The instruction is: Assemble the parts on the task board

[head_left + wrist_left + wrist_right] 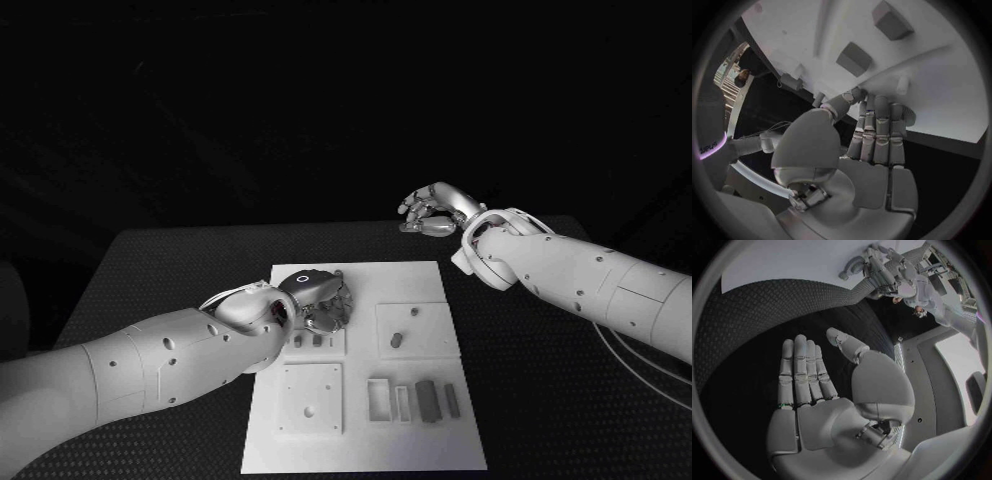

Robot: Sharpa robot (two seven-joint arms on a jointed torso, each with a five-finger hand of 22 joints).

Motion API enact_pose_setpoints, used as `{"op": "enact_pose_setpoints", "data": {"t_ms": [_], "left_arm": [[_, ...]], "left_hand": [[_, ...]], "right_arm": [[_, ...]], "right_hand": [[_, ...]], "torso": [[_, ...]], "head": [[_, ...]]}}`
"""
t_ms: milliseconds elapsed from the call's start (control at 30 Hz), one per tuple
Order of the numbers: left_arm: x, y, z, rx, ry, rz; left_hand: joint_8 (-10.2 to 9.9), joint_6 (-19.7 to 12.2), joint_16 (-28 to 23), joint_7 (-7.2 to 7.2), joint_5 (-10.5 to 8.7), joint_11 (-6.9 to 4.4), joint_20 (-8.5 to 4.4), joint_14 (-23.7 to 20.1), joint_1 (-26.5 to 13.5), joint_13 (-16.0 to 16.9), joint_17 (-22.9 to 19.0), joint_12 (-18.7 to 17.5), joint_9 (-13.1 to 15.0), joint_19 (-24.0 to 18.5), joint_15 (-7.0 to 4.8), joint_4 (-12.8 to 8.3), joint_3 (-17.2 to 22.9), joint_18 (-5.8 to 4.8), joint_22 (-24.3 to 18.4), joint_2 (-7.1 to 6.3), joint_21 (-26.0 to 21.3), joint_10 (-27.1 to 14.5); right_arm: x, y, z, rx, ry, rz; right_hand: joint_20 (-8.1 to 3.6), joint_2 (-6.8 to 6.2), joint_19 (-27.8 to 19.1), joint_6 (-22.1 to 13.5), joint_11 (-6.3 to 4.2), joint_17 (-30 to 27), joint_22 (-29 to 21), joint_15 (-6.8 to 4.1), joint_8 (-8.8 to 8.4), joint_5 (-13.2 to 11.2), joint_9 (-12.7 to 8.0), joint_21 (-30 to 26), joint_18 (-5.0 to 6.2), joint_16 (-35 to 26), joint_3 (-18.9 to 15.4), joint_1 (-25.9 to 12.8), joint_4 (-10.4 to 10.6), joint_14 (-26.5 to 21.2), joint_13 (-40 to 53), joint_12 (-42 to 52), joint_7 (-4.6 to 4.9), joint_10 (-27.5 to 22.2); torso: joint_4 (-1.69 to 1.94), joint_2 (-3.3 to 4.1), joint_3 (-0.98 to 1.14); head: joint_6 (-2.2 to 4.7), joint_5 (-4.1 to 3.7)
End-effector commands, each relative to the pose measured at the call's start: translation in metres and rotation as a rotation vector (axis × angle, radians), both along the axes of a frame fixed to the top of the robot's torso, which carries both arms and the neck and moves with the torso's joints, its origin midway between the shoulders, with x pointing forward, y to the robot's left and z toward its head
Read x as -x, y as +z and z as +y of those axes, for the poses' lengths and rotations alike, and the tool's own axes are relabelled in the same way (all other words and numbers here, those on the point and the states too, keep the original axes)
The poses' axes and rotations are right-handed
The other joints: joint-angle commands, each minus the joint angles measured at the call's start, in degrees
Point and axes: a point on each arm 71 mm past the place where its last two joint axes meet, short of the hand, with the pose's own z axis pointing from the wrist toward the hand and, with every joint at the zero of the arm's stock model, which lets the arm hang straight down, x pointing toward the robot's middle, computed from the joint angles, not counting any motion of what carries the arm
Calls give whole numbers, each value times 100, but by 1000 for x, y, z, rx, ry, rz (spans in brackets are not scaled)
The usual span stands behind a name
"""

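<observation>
Head view shows us the white board (433,275) lying in the middle of the black counter (173,260). On it we see several small grey parts: two short pegs (397,340) on a raised square plate at mid-right, a row of upright blocks (427,398) near the front right, and a flat plate with holes (312,398) at the front left.

Our left hand (320,300) is down over the board's left part, beside the two small grey blocks. From the left wrist view its fingers (876,135) lie straight and close together, tips at the board's surface next to a small peg (902,84); we cannot tell whether anything is pinched under them.

Our right hand (430,212) hangs above the far right corner of the counter, well apart from the board. In the right wrist view its fingers (803,372) are stretched out flat with the thumb apart, and it holds nothing.
</observation>
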Motion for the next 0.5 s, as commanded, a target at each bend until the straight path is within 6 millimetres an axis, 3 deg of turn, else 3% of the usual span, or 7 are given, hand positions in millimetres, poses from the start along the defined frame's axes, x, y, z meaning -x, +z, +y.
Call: {"op": "enact_pose_setpoints", "data": {"t_ms": [33,500], "left_arm": [[3,-11,-2,-39,-14,58],[1,-17,-5,-91,-15,84]], "left_hand": [[9,18,26,-19,0,-33,-167,31,1,-32,-11,-1,-12,4,5,11,-17,30,116,48,27,11],[85,155,52,-2,39,-59,-193,61,11,-54,-20,21,-38,-20,-23,6,0,8,118,214,31,118]], "right_arm": [[1,0,2,1,16,3],[1,0,3,0,19,3]], "right_hand": [[43,54,-6,2,7,-9,-9,-3,16,30,-4,-26,-4,-26,-38,25,-7,38,-11,-25,-3,45],[49,57,-7,7,5,-10,-9,-2,15,40,-5,-36,0,-37,-39,32,-7,40,-27,-27,-6,53]], "torso": [[3,-3,-2],[-4,4,2]], "head": [[-3,-4],[-38,-10]]}}
